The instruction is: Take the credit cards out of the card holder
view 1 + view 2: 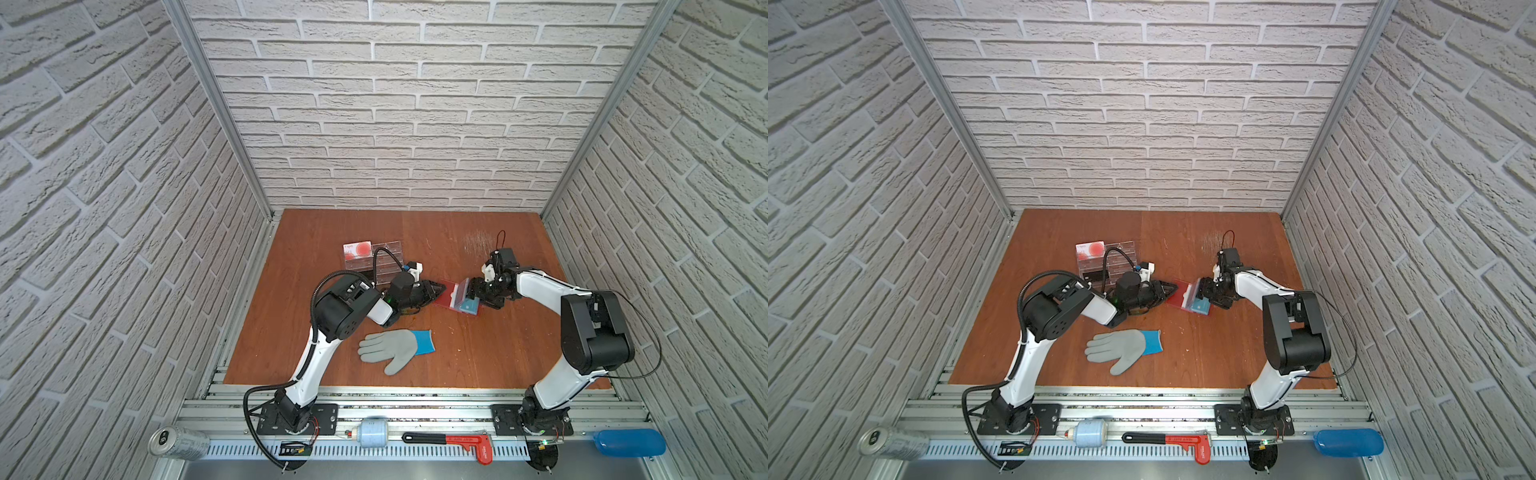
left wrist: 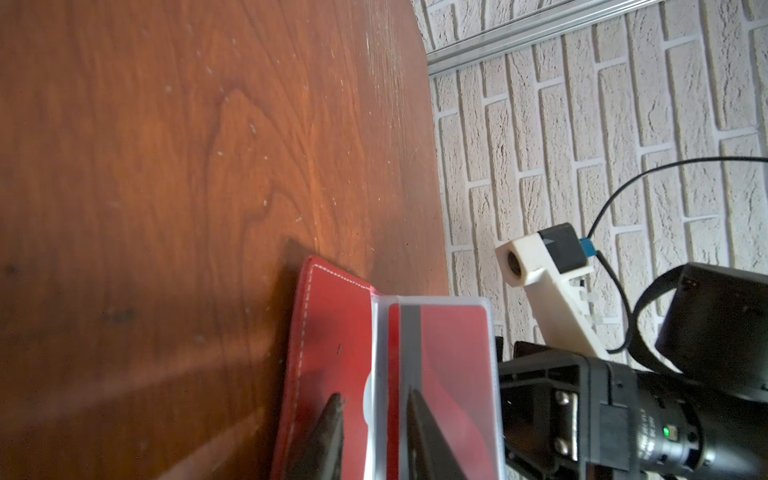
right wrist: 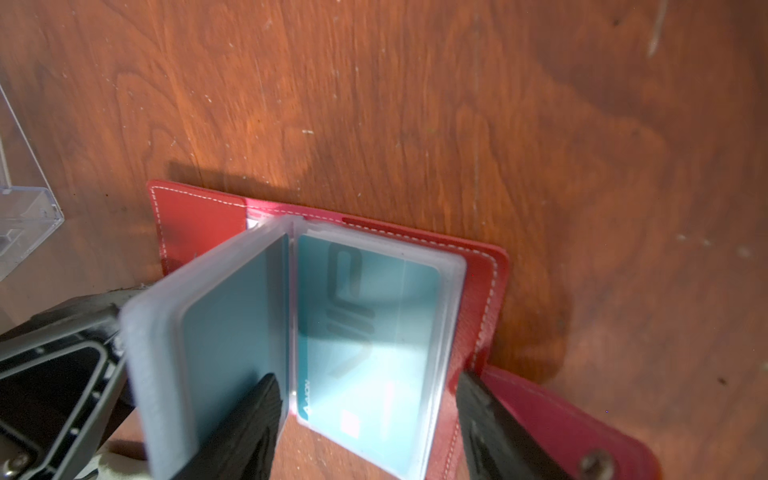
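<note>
Dark red wallet-like card holder (image 1: pixel 446 296) lies open on brown wood table (image 1: pixel 478 353). L gripper (image 2: pixel 376 401) at holder's left: 2 fingers narrowly apart astride clear plastic sleeve (image 2: pixel 379 332) w/ dark red card (image 2: pixel 449 353), grip unclear. R gripper (image 3: pixel 366 377) at holder's right: fingers wide apart, straddling light blue card (image 3: pixel 374 332) in its sleeve

Bare table (image 1: pixel 519 232) is lying open at back right and front right. The card holder (image 1: pixel 448 297) is blocking the middle, acrylic stand (image 1: pixel 390 251) is crowding back left, glove (image 1: pixel 392 349) is lying across front centre.
</note>
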### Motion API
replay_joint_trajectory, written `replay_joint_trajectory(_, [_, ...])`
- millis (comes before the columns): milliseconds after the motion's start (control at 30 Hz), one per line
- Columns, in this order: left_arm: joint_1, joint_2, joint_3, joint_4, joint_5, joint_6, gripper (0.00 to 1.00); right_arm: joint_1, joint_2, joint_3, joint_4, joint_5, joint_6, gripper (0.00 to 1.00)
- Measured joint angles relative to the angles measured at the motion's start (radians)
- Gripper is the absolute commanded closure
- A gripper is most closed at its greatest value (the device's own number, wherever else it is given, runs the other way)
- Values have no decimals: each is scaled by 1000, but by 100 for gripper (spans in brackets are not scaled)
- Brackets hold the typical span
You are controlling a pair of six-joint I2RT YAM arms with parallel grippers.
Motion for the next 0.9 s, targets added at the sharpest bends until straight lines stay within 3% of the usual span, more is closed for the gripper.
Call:
replay_joint_trajectory(600, [-2,-2,0,-7,-9,2,72,-51,-79,5,-47,-5,-6,29])
replay_joint_trajectory(900, [-2,-2,0,-7,-10,2,72,-95,-97,-31,-13,-64,5,29])
